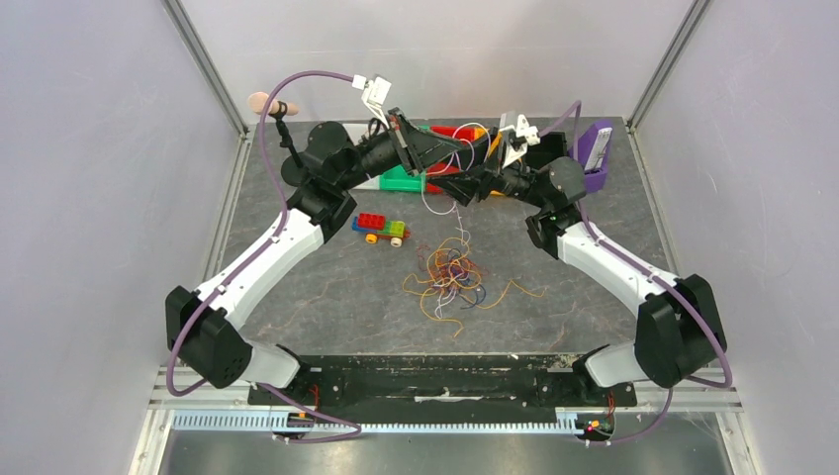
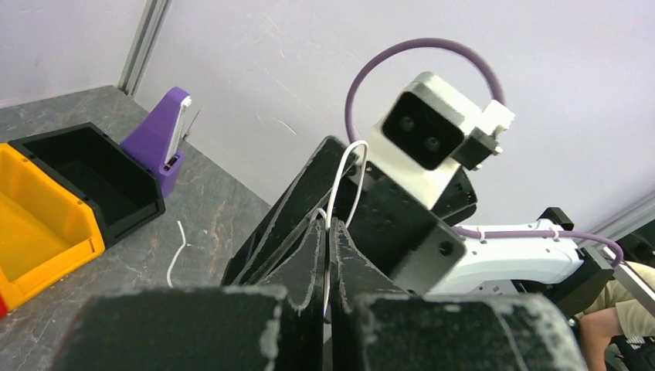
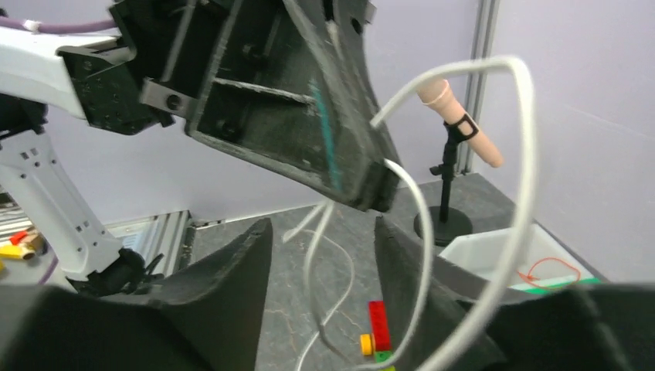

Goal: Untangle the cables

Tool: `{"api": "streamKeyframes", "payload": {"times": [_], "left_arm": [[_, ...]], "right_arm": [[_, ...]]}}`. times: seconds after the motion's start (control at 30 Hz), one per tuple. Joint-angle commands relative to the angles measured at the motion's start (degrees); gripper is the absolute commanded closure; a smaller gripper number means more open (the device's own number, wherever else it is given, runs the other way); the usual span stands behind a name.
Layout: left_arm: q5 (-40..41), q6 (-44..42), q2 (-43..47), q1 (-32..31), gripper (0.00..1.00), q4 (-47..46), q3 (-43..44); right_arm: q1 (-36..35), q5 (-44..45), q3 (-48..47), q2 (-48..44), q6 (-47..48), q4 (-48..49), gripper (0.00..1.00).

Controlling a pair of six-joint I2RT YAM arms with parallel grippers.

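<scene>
From the top, the cables [image 1: 453,277] sit in a colourful tangle in the middle of the table [image 1: 317,297], near a toy brick car [image 1: 381,230], with one white cable [image 1: 425,196] dangling above them. Left wrist cam: the left gripper [image 2: 326,259] is clamped tight on that white cable. Right wrist cam: the right gripper [image 3: 324,267] has its jaws spread apart, and the white cable loops through the gap without being pinched.
</scene>
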State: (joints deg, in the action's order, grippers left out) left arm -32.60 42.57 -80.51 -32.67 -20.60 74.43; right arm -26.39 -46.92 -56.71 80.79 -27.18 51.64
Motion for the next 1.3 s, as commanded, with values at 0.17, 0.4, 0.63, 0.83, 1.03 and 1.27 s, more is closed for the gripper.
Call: {"api": "streamKeyframes", "payload": {"times": [0.17, 0.4, 0.63, 0.83, 1.03, 1.27], "left_arm": [[4.9, 6.2, -1.4, -0.1, 0.98, -3.2, 6.8], [10.1, 8.7, -4.4, 1.9, 0.98, -0.7, 15.0], [5.1, 2.9, -5.8, 7.7, 0.98, 0.2, 18.3], [0.0, -2.0, -4.7, 9.0, 0.98, -1.0, 18.6], [-0.8, -12.5, -7.5, 11.9, 0.98, 4.3, 24.0], [-4.6, -14.7, -13.5, 12.2, 0.98, 4.7, 35.7]], "right_arm": [[-0.3, 8.8, 2.0, 3.2, 4.2, -1.2, 1.0], [-1.6, 7.2, 7.7, 4.2, 6.1, -1.8, 1.0], [0.0, 3.0, 9.7, 0.1, 13.5, -12.6, 0.9], [4.8, 0.8, 9.6, 0.6, 15.4, -17.5, 1.0], [5.7, -1.3, 7.3, 1.6, 18.2, -21.3, 0.6], [6.6, -0.1, 1.6, 2.9, 18.8, -24.9, 0.1]]}}
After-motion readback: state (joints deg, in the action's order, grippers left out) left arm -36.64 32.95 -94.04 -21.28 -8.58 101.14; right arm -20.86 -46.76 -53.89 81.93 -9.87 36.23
